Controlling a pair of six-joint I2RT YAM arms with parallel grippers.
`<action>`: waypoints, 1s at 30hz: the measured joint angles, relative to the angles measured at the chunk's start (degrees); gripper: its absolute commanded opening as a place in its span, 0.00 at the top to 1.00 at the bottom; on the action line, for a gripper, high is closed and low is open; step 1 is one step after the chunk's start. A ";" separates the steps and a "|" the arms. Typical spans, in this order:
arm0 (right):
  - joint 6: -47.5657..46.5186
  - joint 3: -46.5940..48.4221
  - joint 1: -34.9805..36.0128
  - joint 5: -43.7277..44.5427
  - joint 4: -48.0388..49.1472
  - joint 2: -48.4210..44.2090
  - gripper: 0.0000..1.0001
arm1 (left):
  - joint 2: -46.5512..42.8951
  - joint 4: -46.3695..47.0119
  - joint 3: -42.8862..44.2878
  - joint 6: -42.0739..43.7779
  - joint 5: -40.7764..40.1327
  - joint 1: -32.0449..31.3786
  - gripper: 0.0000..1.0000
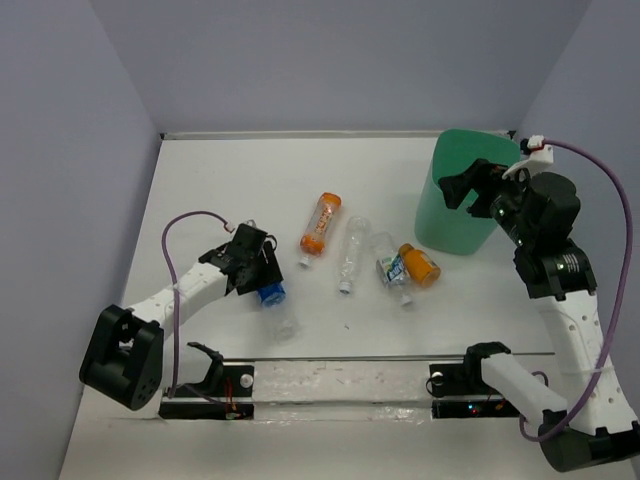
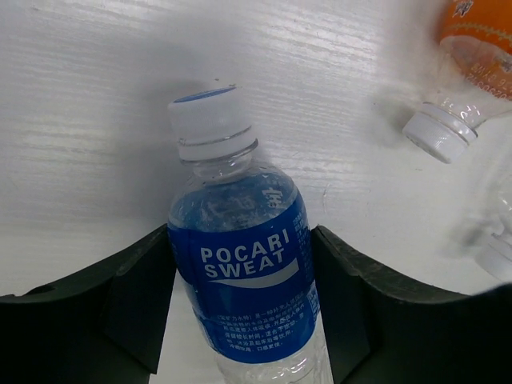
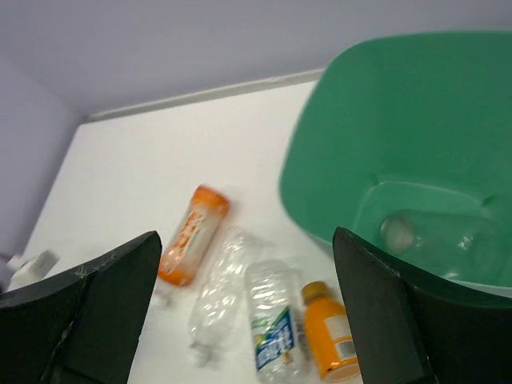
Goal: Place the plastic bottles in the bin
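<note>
Top external view: at the left, the left pincer (image 1: 265, 285) is closing on a clear plastic bottle with a blue label (image 1: 278, 308), which lies on the white table (image 1: 200, 190). Its fingers (image 2: 132, 308) are at both sides of the label. In the middle, a long orange bottle (image 1: 320, 225), a clear unlabelled bottle (image 1: 350, 255), a clear blue-and-white-labelled bottle (image 1: 388, 264) and a small orange-capped bottle (image 1: 421, 265) are laid side by side. At the right, one clear bottle (image 3: 424, 236) is seen inside the mint-green plastic bin (image 1: 450, 225). The right pincer (image 1: 466, 188) is held released over the bin.
</note>
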 measured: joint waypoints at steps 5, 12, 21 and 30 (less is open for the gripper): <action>3.54 -7.96 4.26 -10.56 2.27 -5.03 0.08 | -2.14 0.09 -0.22 0.39 -0.50 0.00 0.45; 8.31 -16.83 16.02 -18.64 6.56 -6.91 0.07 | -13.81 -4.20 6.40 1.57 -2.05 0.00 0.49; 9.73 -17.59 37.70 -18.47 17.42 3.48 0.01 | -19.12 2.69 19.28 1.79 -0.68 -6.43 0.49; 8.90 -15.58 41.11 -14.62 18.69 11.82 0.00 | -14.71 13.33 19.15 0.85 1.36 -13.94 0.49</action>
